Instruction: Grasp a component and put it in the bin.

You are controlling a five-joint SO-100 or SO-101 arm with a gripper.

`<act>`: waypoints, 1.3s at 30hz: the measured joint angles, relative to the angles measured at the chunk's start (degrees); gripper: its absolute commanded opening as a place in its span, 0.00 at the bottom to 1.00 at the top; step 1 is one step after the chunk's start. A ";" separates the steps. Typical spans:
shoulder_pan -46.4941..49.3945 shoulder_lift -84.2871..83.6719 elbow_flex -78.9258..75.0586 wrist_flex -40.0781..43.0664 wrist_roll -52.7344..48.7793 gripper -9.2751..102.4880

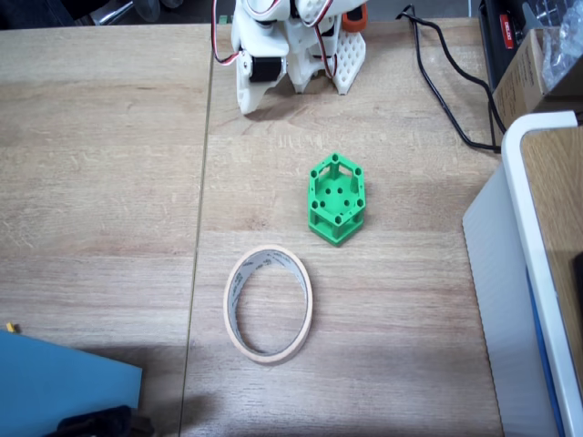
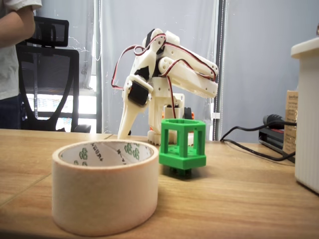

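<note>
The component (image 1: 336, 198) is a bright green hexagonal frame with round holes and corner posts, standing on the wooden table right of centre; in the low fixed view the component (image 2: 183, 147) stands just behind and to the right of the bin. The bin (image 1: 269, 305), a beige ring of masking tape, lies flat in front of it and to its left, near the camera in the low view (image 2: 105, 185). The white arm is folded at the table's back edge. Its gripper (image 1: 246, 105) (image 2: 121, 134) points down at the table, looks shut and empty, well apart from both.
A large white-edged box (image 1: 533, 237) (image 2: 307, 114) takes up the right side. A black cable (image 1: 446, 100) runs across the back right, near a cardboard box (image 1: 526, 77). A blue sheet (image 1: 64, 382) covers the front left corner. A person (image 2: 15, 55) and a chair stand behind the table.
</note>
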 measured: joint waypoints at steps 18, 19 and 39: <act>0.00 0.26 -22.24 0.88 0.00 0.09; 0.00 0.26 -23.47 0.88 0.00 0.09; -16.61 -22.59 -38.85 0.88 -0.09 0.09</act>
